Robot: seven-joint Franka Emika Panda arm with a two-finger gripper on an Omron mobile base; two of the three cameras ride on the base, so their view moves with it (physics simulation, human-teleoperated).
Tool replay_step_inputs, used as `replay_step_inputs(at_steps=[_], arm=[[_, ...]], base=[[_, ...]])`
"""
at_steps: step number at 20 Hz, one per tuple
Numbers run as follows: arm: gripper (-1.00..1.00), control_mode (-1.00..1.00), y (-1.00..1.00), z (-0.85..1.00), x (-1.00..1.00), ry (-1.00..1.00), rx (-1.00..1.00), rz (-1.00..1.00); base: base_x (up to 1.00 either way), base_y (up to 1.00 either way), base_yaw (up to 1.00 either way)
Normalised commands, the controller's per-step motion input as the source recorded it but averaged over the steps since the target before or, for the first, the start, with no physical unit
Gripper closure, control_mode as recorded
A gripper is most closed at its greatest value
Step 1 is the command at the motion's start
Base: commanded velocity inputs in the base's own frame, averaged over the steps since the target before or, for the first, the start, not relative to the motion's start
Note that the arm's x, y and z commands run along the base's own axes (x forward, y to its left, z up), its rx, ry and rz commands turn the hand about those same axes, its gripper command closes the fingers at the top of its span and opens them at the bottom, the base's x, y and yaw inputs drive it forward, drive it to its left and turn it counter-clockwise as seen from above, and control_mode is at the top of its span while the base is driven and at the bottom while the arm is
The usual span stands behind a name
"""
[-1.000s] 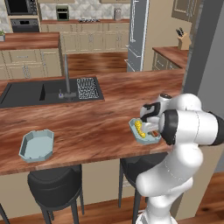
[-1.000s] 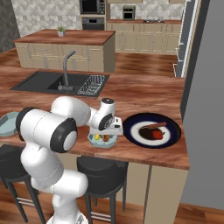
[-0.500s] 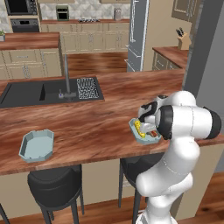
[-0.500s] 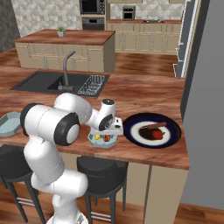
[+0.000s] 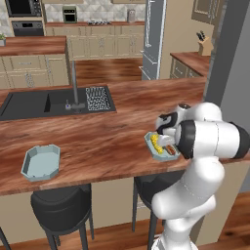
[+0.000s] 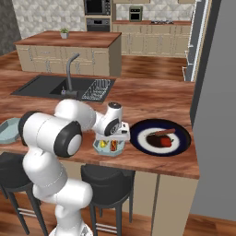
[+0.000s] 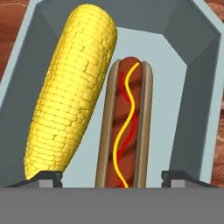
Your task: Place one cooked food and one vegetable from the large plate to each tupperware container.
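Observation:
A near tupperware container (image 7: 199, 87) holds a yellow corn cob (image 7: 72, 92) and a sausage in a tan bun (image 7: 127, 127), lying side by side. My gripper (image 7: 111, 177) hangs low right over them, open, its fingertips (image 7: 43, 177) standing wide of the bun without touching it. From the base, the same container (image 5: 157, 152) sits at the counter's front edge under my hand (image 5: 165, 131). The large plate (image 6: 138, 138) lies just right of that container (image 6: 107, 148) and carries a thin sausage on a stick (image 6: 162, 132) and a small red vegetable (image 6: 165, 142). The other container (image 5: 41, 162) stands empty at the left.
A dark sink (image 5: 29, 103) with a tap (image 5: 73, 85) and a drying rack (image 5: 97, 97) lies behind on the wooden counter. Black stools (image 5: 63, 207) stand below the front edge. A grey wall (image 6: 216, 115) rises close on the right.
The jaws have spread apart over the near container, letting go of the sausage in the bun, which now lies beside the corn. The arm has barely moved.

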Motion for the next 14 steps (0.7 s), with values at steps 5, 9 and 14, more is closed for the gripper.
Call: replay_step_inputs(at_steps=[5,9,14], arm=[[-1.0,-1.0,0.0,0.61,-0.3,-0.1,0.0,0.0],[-1.0,-1.0,-0.09,0.64,-0.14,-0.01,0.0,-0.04],[-1.0,-1.0,-0.49,0.35,0.0,0.0,0.0,-0.14]], base=[[0.0,0.0,0.0],[0.0,0.0,0.0],[0.0,0.0,0.0]])
